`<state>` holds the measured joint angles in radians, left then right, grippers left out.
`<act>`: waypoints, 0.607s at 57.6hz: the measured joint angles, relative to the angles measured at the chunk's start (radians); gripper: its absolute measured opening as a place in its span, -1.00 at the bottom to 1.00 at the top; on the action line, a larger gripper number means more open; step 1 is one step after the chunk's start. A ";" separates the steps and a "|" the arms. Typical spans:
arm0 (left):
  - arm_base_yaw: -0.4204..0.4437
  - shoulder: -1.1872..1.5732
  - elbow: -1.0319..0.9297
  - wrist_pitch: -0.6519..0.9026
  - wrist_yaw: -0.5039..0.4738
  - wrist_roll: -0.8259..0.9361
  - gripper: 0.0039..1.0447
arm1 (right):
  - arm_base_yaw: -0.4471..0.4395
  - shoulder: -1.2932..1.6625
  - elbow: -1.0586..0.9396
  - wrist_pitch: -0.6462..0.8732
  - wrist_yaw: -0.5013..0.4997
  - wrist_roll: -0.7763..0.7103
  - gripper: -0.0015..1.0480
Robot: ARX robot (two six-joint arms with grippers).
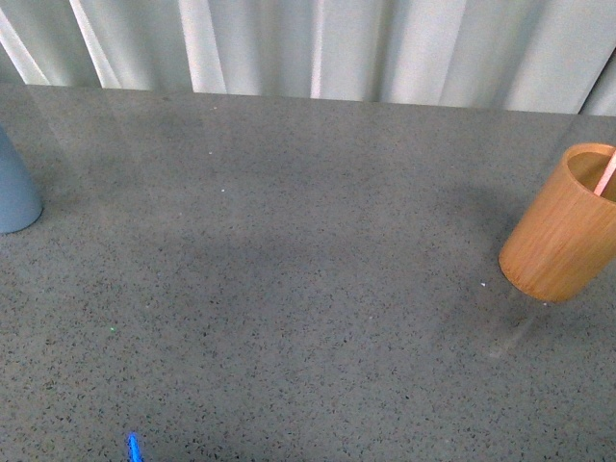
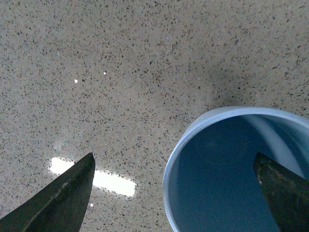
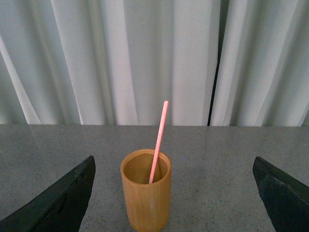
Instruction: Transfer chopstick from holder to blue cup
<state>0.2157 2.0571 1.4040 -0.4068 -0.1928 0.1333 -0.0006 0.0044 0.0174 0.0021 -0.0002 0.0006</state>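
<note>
Inside holder, chopstick shows only its upper part from right wrist.

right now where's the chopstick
The chopstick stands leaning inside the holder at the front view's right edge, far from the blue cup at the left edge.

Front view barely catches the cup: just a sliver at the left edge, top and most of the body cropped out. The holder is clipped on the right, and only a short bit of the chopstick shows there. From the right wrist, the chopstick's lower end is buried in the holder, whose base is cropped. There's a tiny blue speck at the near edge, can't tell what it is.
</note>
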 joint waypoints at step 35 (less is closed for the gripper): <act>-0.028 0.041 0.040 -0.051 0.037 -0.013 -0.21 | 0.000 0.000 0.000 0.000 0.000 0.000 0.81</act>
<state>0.1879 2.0979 1.4437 -0.4583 -0.1562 0.1204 -0.0006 0.0044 0.0174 0.0021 -0.0002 0.0002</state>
